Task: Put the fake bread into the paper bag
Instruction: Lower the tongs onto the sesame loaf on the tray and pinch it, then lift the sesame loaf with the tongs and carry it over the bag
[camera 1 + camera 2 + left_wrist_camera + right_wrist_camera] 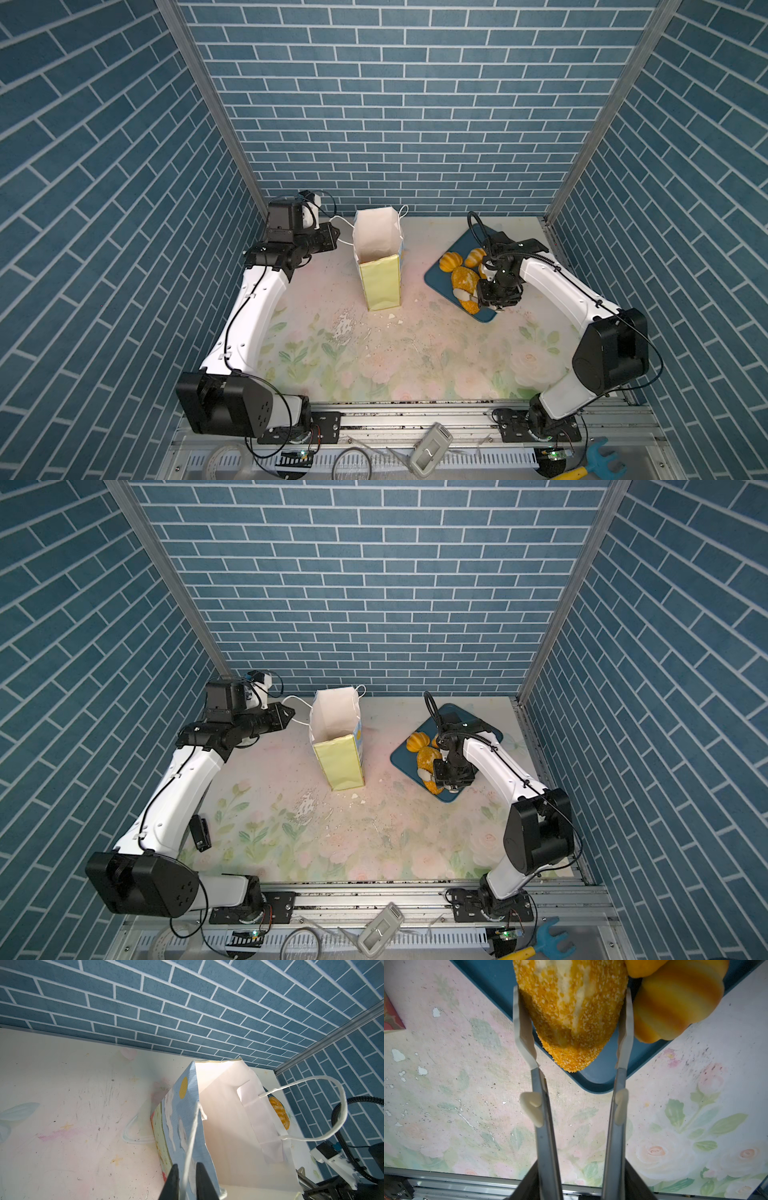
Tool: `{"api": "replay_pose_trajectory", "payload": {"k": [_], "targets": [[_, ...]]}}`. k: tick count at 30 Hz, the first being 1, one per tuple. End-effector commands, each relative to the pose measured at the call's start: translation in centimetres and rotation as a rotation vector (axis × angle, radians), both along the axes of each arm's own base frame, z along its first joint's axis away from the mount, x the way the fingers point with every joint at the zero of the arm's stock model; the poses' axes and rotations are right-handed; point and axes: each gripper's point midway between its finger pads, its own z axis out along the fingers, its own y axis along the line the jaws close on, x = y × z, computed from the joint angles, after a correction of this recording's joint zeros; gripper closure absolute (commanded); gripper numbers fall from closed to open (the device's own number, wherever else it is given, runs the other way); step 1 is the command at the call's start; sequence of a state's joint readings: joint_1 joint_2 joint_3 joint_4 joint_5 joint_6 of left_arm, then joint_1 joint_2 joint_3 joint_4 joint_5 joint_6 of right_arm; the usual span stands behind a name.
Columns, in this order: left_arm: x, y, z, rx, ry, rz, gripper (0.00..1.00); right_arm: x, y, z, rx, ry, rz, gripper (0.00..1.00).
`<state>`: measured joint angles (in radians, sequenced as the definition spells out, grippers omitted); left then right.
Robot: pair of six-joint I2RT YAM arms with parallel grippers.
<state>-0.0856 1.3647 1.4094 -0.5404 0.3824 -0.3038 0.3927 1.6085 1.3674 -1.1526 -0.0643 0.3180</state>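
The paper bag (380, 286) (338, 766) stands upright and open at mid-table, its white inside showing. My left gripper (332, 239) (187, 1164) is shut on the bag's white cord handle (192, 1136), which runs taut to the rim. On the dark blue tray (434, 277) (602, 1078) lie fake breads: a speckled oval loaf (462, 277) (571, 1028) and ridged rolls (451, 261) (675, 1005). My right gripper (488, 305) (572, 1012) carries long metal tongs whose white tips press both flanks of the loaf. The loaf's end overhangs the tray rim.
White flakes (345, 328) litter the floral mat in front of the bag. Blue brick walls close in the back and both sides. A metal rail along the front holds a grey device (430, 449) and a blue-and-yellow tool (598, 461).
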Motion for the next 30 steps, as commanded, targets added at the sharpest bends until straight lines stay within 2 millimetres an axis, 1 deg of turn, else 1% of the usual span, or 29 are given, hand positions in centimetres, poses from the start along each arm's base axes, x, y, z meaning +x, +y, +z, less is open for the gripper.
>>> {"api": "replay_pose_trajectory", "payload": {"k": [1,11,16,21,26,30], "targets": [[-0.4,0.0,0.1,0.0,-0.007,0.002,0.82,0.5,0.6,-0.8,0.021,-0.005,-0.034,0.47],[-0.5,-0.2,0.3,-0.007,-0.014,-0.008,0.82,-0.2,0.3,-0.3,0.016,-0.006,-0.032,0.59],[-0.5,-0.3,0.2,-0.01,-0.013,-0.014,0.82,-0.4,0.3,0.5,0.026,-0.019,-0.031,0.63],[-0.3,-0.4,0.1,-0.014,-0.005,-0.018,0.82,0.2,0.6,0.9,0.037,-0.031,-0.03,0.65],[-0.3,-0.5,0.2,-0.018,-0.007,-0.02,0.82,0.0,0.7,1.2,0.037,-0.032,-0.025,0.65],[-0.4,-0.6,0.3,-0.021,-0.011,-0.021,0.82,-0.1,0.6,2.0,0.043,-0.049,-0.026,0.67]]}}
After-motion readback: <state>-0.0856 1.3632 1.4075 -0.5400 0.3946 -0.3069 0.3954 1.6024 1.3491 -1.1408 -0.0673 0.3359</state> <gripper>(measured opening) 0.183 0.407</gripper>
